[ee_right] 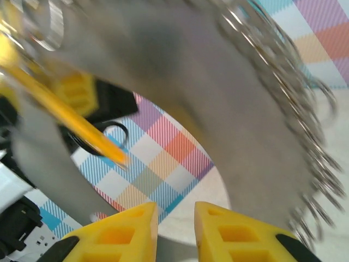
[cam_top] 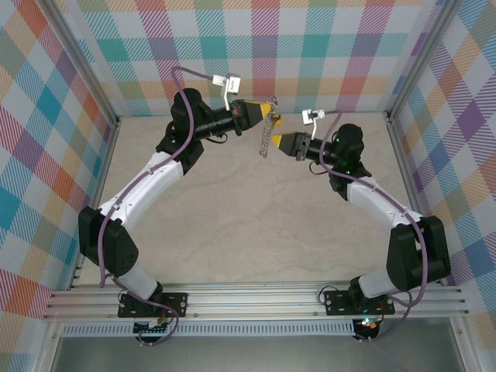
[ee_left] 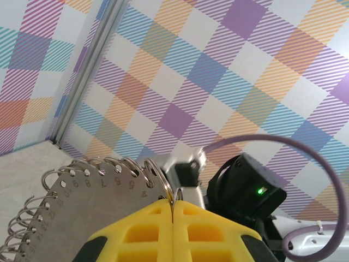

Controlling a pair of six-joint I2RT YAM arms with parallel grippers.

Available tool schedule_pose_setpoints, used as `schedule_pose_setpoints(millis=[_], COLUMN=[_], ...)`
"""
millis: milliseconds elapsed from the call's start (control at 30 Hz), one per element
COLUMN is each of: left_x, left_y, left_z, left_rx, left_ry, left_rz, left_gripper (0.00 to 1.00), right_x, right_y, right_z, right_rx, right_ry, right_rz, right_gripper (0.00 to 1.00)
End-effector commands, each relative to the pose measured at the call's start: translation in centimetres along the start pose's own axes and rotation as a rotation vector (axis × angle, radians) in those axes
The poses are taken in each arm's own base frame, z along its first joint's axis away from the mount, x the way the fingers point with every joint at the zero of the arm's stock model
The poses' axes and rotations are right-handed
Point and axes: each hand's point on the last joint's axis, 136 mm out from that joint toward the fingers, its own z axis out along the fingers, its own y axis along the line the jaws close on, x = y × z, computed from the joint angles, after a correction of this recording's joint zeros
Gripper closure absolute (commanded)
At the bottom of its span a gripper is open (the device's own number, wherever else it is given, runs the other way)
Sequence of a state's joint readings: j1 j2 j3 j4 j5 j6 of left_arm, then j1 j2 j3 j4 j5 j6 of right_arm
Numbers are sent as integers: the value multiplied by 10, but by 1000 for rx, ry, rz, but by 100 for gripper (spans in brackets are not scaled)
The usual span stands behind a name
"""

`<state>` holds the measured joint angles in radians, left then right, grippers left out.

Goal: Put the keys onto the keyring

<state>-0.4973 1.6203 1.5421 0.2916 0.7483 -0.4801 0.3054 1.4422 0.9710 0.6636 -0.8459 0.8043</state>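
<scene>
R wrist view: keyring [ee_right: 256, 120] is badly blurred, a grey band w/ smeared wire loops, cut off at top and btm edges. A yellow-orange streak [ee_right: 65, 112] crosses its left part (key or not, too smeared to tell). Contact w/ the ring can't be told either. Right gripper [ee_right: 176, 213]: both fingers run off the btm edge.

L wrist view: left gripper [ee_left: 172, 210] is cut off at btm too. Its closed fingers hide the pinched bit of the keyring, and the ring's lower left runs out of frame.

Top view: the ring hangs edge-on as a thin strip, w/ holes and loops too small to make out.
</scene>
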Motion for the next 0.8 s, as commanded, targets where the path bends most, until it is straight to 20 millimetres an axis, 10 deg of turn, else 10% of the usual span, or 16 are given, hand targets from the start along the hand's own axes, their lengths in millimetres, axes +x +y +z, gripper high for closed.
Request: schedule_pose_setpoints(millis=[0,767], left_x=[-14,9], left_y=[-37,-64], left_z=[-4,-10], left_rx=[95,220], left_ry=[-34,29], left_rz=[103,159], left_gripper=[100,100], right_x=[-7,-60], right_y=[29,86], right_z=[-12,-24], right_rx=[-9,7], right_ry=[-37,-140], right_rz=[-117,-304], right_gripper=[75,74])
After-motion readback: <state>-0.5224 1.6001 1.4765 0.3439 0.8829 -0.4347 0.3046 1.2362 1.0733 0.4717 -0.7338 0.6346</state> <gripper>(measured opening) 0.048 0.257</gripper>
